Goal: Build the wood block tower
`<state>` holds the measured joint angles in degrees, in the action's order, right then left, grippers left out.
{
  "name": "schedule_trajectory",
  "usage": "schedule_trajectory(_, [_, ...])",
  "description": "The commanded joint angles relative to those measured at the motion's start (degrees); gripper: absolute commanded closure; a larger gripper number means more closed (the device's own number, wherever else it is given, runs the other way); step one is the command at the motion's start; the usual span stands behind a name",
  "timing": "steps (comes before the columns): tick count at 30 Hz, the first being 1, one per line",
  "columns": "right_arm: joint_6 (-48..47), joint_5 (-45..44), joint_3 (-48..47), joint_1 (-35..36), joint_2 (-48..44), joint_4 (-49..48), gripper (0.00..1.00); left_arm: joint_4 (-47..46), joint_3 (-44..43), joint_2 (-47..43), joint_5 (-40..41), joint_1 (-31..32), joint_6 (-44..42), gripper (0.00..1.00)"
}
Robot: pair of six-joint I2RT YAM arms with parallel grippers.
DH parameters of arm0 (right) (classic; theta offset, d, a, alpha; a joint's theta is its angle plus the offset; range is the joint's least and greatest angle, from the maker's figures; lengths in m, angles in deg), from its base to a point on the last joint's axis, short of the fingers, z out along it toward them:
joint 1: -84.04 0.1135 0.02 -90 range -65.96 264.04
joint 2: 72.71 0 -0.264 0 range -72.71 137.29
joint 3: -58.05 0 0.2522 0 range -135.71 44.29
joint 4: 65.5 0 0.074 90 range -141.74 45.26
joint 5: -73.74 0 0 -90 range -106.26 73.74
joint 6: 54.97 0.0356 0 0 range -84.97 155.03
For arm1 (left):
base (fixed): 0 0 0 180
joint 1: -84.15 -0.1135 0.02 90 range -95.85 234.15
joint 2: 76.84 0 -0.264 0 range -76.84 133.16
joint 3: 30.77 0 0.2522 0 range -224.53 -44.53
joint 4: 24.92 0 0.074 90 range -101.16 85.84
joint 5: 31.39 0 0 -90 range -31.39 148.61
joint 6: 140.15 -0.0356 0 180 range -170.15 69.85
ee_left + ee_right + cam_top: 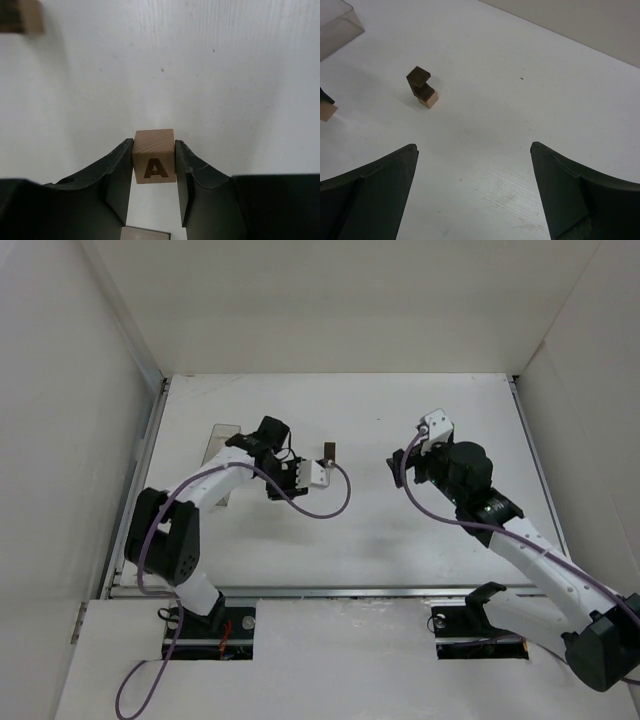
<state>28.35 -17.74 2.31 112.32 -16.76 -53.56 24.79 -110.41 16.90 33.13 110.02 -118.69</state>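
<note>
A tan wood block (154, 161) with the letter A on its face sits between the fingertips of my left gripper (154, 150), which is shut on it, both fingers pressed to its sides just above the white table. The tower (423, 90) is two cubes high, a dark brown one skewed on a tan one; it also shows in the top view as the tower (329, 451), to the right of my left gripper (292, 480). My right gripper (475, 150) hangs open over bare table, well short of the tower. Another tan piece (145, 233) shows low between the left fingers.
A clear plastic box (222, 455) lies at the far left of the table behind the left arm, also visible as the box (335, 25). White walls close in the table on three sides.
</note>
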Motion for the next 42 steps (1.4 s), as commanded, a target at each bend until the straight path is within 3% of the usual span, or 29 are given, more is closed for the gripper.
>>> schedule_trajectory(1, [9.91, 0.15, -10.54, -0.67, 2.05, 2.25, 0.0, 2.19, -6.52, -8.91, -10.1, 0.06, -0.55, 1.0])
schedule_trajectory(3, [14.57, 3.31, -13.91, -0.67, 2.59, 2.97, 0.0, 1.07, -10.04, -13.3, -15.01, 0.06, -0.55, 1.0])
schedule_trajectory(7, [22.92, 6.3, -18.31, -0.67, 4.43, 1.04, 0.0, -16.38, -5.59, -22.44, -17.33, 0.68, 6.81, 1.0])
schedule_trajectory(8, [24.59, 7.18, -18.84, -0.67, 5.22, 0.08, 0.0, -24.61, -4.0, -23.5, -17.33, 1.55, 10.31, 1.0])
schedule_trajectory(10, [27.93, 11.31, -19.37, -0.67, 6.01, -1.77, 0.0, -27.76, -3.02, -24.12, -16.8, 2.6, 10.35, 1.0])
schedule_trajectory(16, [31.55, 10.0, -19.9, 3.98, 7.16, -3.88, 0.08, -28.82, -6.35, -20.09, -18.03, 4.45, 13.78, 1.0])
schedule_trajectory(30, [33.66, 11.4, -24.55, 10.31, 16.12, -4.59, 0.1, -31.37, -7.41, -19.55, -19.7, 5.51, 15.18, 1.0])
schedule_trajectory(34, [33.66, 12.63, -26.49, 10.84, 18.93, -4.59, 0.15, -31.37, -6.89, -19.55, -19.7, 5.51, 15.18, 1.0])
schedule_trajectory(42, [33.66, 12.64, -28.86, 10.84, 21.57, -4.59, 0.37, -31.37, -6.89, -19.55, -19.17, 5.51, 15.18, 1.0])
